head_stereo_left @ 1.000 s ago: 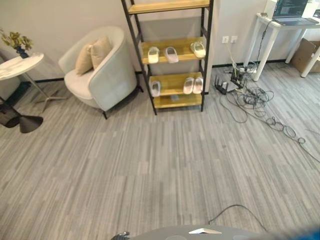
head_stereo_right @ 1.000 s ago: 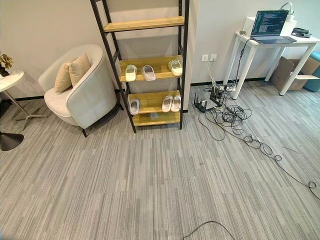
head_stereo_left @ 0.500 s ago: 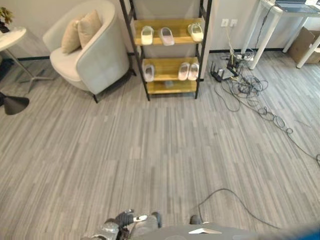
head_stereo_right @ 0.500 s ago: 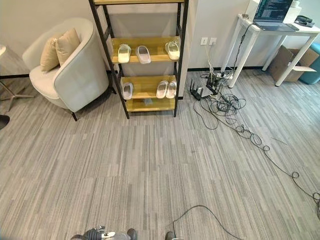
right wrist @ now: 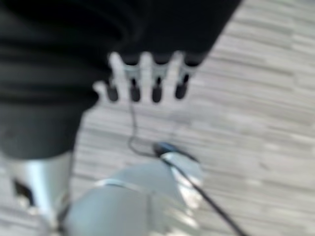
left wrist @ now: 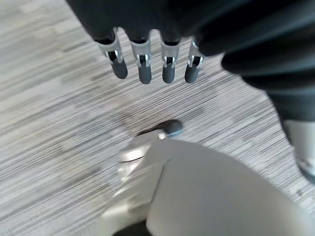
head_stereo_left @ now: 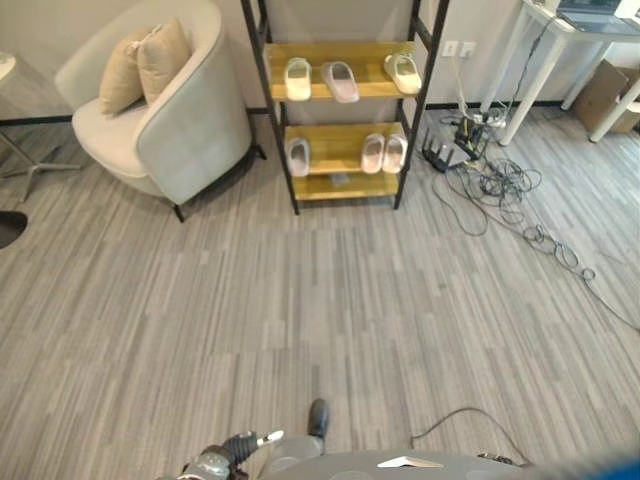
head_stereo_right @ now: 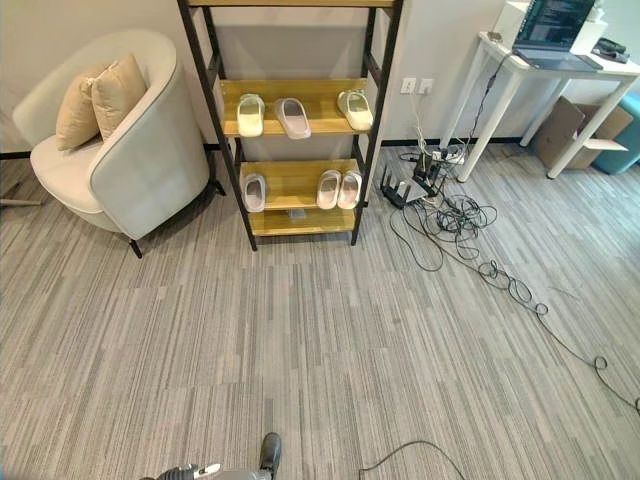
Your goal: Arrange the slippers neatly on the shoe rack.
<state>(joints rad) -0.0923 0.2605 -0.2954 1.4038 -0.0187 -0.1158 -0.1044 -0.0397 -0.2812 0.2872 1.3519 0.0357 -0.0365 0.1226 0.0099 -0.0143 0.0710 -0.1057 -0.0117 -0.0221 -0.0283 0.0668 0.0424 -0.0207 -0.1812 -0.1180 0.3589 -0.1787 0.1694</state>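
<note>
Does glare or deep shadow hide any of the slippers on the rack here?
Left eye view: the slippers on the shoe rack are evenly lit, with no glare; the lower shelf is slightly shaded. The armchair throws a soft shadow on the floor beneath it. Right eye view: the laptop screen glows.

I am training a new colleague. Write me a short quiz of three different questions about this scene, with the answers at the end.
1. True or false: the armchair stands to the right of the shoe rack.
2. How many slippers lie on the lower wooden shelf?
3. Multiple choice: the left hand is A) holding a slipper, B) open and holding nothing, C) resting on the rack.

Key: 1. False, it stands to the left. 2. Three: one alone and a pair. 3. B; the right hand is open too.
</note>
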